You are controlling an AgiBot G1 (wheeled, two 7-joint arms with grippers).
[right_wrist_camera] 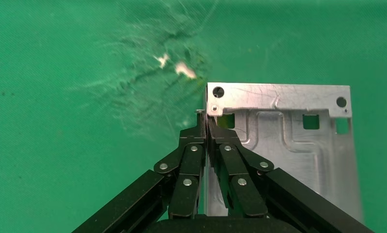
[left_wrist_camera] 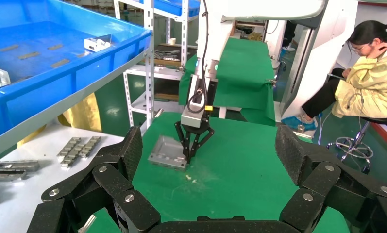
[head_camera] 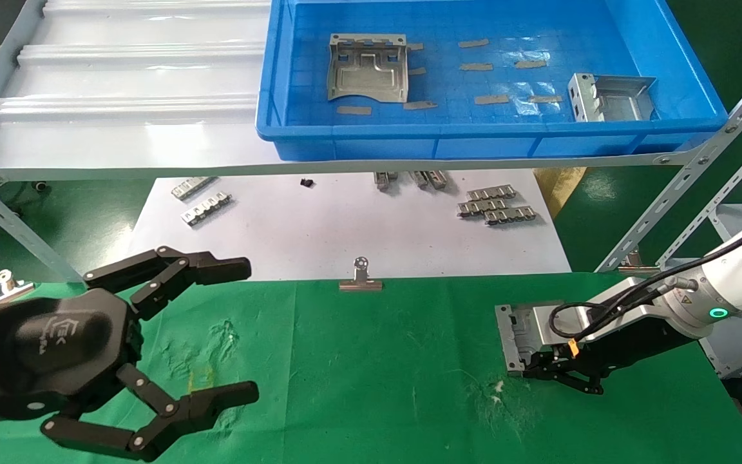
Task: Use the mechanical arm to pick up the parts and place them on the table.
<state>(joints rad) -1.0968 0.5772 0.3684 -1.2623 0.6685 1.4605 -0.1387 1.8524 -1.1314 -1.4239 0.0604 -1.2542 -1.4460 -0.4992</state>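
Bin up on the shelf holds two parts yet to move. Below it, on the table, the right gripper pinches one bracket's edge, jaws narrow, bracket seemingly touching down. Left gripper hovers, spread wide, empty.

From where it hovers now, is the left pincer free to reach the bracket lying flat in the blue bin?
Probably yes. The left pincer is open and empty over the green table. The flat bracket lies uncovered in the open-topped blue bin on the shelf; the arm would have to rise over the shelf edge and bin wall.
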